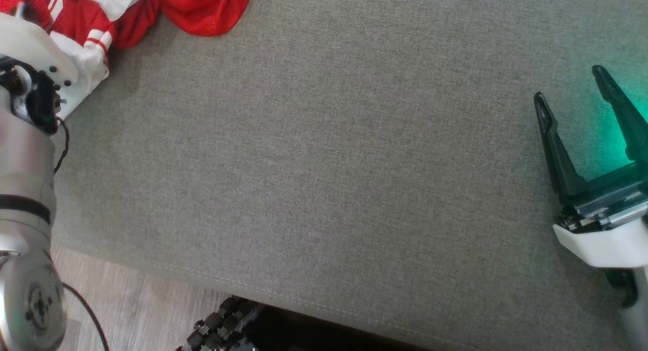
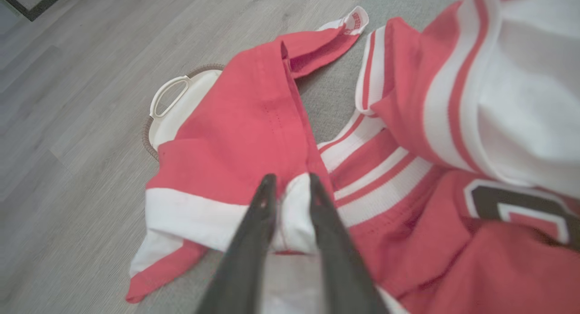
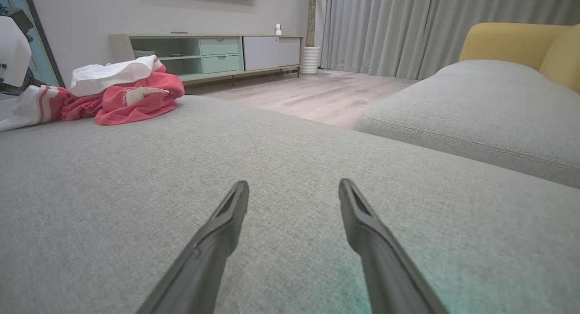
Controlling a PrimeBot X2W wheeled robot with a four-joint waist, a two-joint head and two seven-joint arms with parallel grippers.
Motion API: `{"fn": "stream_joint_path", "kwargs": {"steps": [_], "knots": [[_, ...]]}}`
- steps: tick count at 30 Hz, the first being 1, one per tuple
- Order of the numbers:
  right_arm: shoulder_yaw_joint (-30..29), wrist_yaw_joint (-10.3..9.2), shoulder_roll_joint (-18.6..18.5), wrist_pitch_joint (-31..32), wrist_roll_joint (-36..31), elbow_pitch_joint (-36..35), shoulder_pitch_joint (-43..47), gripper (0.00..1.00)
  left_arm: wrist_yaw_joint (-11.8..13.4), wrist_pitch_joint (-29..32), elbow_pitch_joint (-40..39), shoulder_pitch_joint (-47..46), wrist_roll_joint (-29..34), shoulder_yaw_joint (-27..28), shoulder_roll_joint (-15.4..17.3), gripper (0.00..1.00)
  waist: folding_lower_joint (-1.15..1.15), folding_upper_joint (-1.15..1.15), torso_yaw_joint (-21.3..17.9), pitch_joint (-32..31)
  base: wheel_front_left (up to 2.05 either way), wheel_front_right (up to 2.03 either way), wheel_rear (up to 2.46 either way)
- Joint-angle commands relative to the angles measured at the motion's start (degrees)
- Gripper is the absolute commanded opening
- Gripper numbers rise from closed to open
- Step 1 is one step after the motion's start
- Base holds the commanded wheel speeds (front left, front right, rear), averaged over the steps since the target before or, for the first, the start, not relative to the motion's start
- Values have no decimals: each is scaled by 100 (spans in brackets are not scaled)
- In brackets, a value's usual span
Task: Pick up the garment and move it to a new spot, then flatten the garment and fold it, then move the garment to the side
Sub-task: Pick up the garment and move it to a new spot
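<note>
The left tool [image 2: 291, 178] is clamped on a white band of the garment [image 2: 244, 137], cloth bunched between its fingers. The garment lies crumpled at the sofa's [image 1: 324, 163] far left corner, one flap hanging over a basket [image 2: 172, 110] on the floor [image 2: 68, 101]. The right tool [image 1: 568, 81] hovers well apart, fingers spread, over bare cushion.

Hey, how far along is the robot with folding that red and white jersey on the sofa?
Nothing looks finished: the jersey lies crumpled at the edge of the sofa. In hand: the left end effector pinches its white band for the pickup, while the right end effector hovers open over bare cushion. Left: moving, flattening, folding, setting aside.
</note>
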Motion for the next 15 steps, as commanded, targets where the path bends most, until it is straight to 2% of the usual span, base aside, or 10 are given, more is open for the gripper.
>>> {"fn": "stream_joint_path", "kwargs": {"steps": [1,9,15], "knots": [[-29,-5,-149,65,-17,276,309,100,99,-154,-85,-104,21,35,403,0,0,0,2,10,0,0,0],[-29,-5,-123,65,-29,329,288,100,500,-897,-144,-221,146,-102,390,0,0,0,25,-85,0,0,0],[164,-5,75,65,23,442,123,100,663,-1131,-430,-283,225,-161,649,0,0,0,-28,-484,0,0,0]]}}
